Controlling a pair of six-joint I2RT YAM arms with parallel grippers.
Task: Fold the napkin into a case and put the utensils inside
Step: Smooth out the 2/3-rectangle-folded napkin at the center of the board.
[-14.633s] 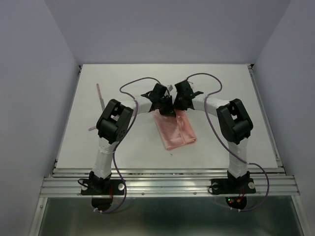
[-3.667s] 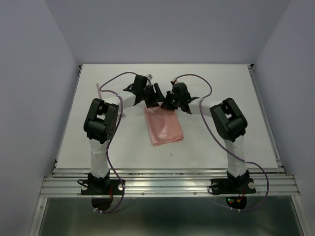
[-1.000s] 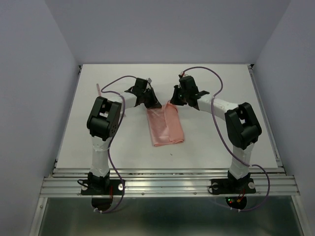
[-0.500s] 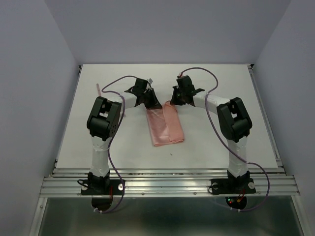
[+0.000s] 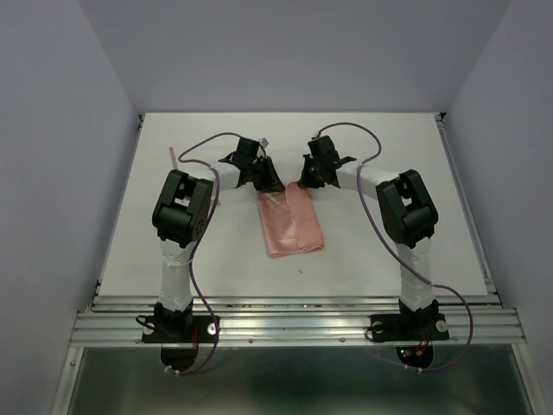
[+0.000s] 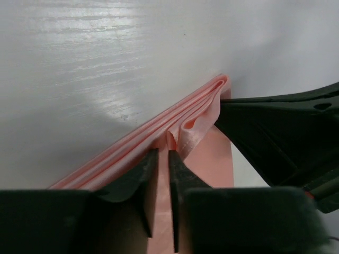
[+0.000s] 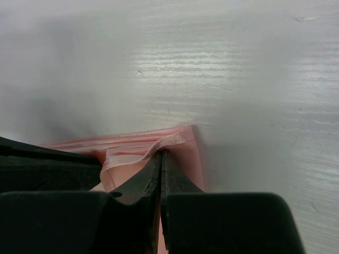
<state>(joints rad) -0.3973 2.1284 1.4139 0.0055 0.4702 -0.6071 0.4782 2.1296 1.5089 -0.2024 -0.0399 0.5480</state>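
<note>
The right claw (image 7: 161,154) is pressed together on a raised top layer at the far right corner of the napkin (image 5: 292,220). The left claw (image 6: 163,156) straddles a fold near the middle of the far edge, its fingers a slit apart; whether it grips cannot be told. The folded napkin lies in the middle of the table (image 5: 389,251), and the utensils (image 5: 174,160) lie near its left edge. The folding step appears to be in hand. The next move probably calls for both claws to carry that layer evenly, without dragging the layers beneath.

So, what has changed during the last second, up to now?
The right gripper closed on the napkin's far edge, and its elbow swung inward. The left gripper stayed near the middle of that edge; the napkin itself did not move.
</note>
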